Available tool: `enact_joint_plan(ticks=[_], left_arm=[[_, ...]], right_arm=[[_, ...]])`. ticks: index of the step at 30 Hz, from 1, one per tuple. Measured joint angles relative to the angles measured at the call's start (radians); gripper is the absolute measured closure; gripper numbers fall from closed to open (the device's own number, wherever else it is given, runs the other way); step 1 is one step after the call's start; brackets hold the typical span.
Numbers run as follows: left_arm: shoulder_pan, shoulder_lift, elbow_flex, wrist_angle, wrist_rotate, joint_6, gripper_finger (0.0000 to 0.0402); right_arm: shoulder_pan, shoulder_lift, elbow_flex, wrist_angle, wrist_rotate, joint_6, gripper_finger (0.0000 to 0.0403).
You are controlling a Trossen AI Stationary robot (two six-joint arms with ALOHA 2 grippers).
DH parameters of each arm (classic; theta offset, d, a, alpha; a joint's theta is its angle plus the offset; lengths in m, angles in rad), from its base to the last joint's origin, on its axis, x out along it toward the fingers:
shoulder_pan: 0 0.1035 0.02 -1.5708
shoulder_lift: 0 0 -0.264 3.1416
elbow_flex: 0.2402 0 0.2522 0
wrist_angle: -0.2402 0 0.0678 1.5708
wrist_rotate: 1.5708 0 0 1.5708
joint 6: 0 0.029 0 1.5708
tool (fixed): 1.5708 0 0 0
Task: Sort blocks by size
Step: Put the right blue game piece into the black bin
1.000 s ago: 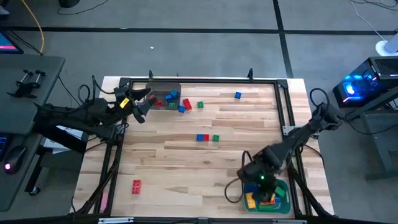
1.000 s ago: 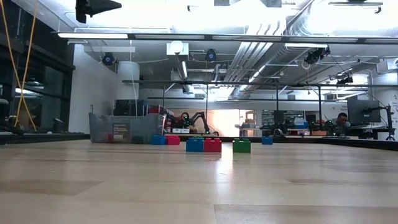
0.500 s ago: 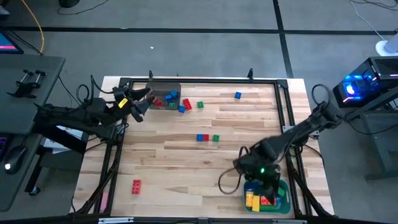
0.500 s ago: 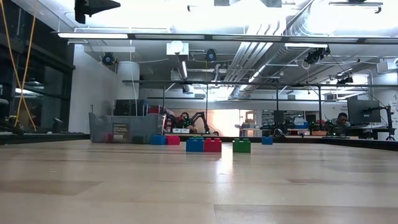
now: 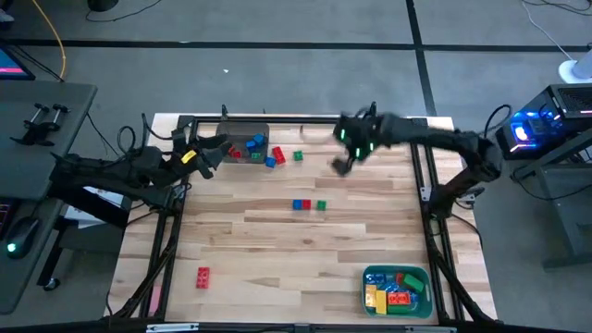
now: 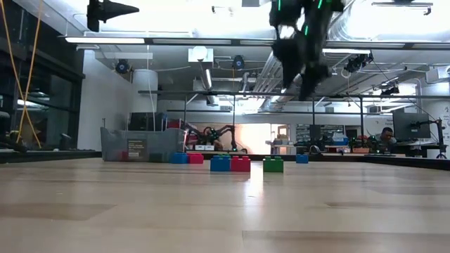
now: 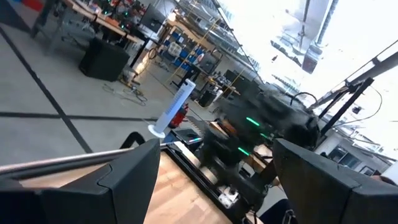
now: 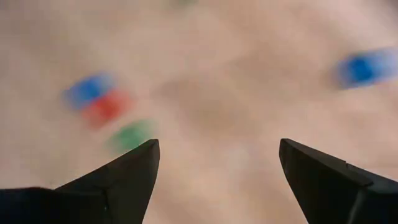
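- Near edge of the counter (image 5: 277, 268): teal bin (image 5: 397, 289) at the near right corner already holds several blocks; a lone red block (image 5: 203, 276) lies towards the near left corner
- Centre: a blue, red and green trio of blocks (image 5: 308, 204) sits close together, untouched
- Far edge: a cluster of blocks (image 5: 264, 153) beside the grey bin (image 5: 242, 137) near the far left corner; the single blue block (image 5: 354, 141) hidden under the right arm in the high view
- Right gripper (image 5: 341, 163), open and empty, hangs above the far centre
- Left gripper (image 5: 205, 159), open, waits by the grey bin
- Judgement: between picks; next move calls for lowering onto one block and closing squarely
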Motion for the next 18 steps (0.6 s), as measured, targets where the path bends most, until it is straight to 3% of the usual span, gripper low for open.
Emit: enact_joint_plan(ticks=[3, 7, 13, 18], left_arm=[[0.000, 0.017, 0.000, 0.002, 0.000, -0.033, 0.0106], [0.000, 0.040, 0.000, 0.002, 0.000, -0.095, 0.0106], [0.000, 0.079, 0.000, 0.007, 0.000, -0.177, 0.0106], [0.000, 0.107, 0.000, 0.008, 0.001, -0.221, 0.0106]], right_arm=[[-0.186, 0.078, 0.000, 0.001, 0.088, -0.108, 0.0078], [-0.344, 0.211, 0.000, -0.005, 0.095, -0.226, 0.0078], [-0.391, 0.386, 0.082, -0.031, 0.074, -0.406, 0.0078], [-0.378, 0.476, 0.237, -0.054, 0.121, -0.424, 0.0078]])
